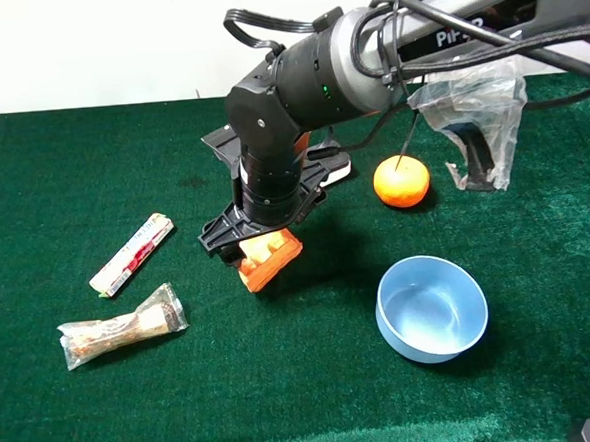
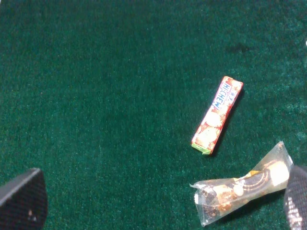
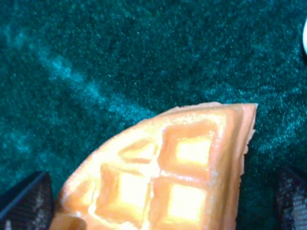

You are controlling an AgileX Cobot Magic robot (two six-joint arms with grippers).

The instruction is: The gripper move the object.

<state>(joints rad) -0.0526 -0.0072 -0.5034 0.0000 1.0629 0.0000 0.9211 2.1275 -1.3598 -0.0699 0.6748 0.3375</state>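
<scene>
The orange-tan waffle wedge [image 1: 269, 256] is on the green cloth at the middle, right under my right gripper [image 1: 261, 241], whose arm reaches across from the upper right. In the right wrist view the waffle [image 3: 168, 182] fills the space between the two fingertips [image 3: 26, 203], which stand wide apart. A gap shows between the waffle and the far fingertip. The right gripper [image 3: 158, 201] is open around it. My left gripper [image 2: 158, 201] is open and empty above bare cloth, and it is hidden in the high view.
A round orange fruit [image 1: 401, 181] and a crumpled clear plastic bag [image 1: 479, 120] lie at the back right. A light blue bowl [image 1: 431, 307] stands at the front right. A red-and-white candy stick pack [image 1: 132, 253] and a clear-wrapped snack [image 1: 121, 327] lie at the left.
</scene>
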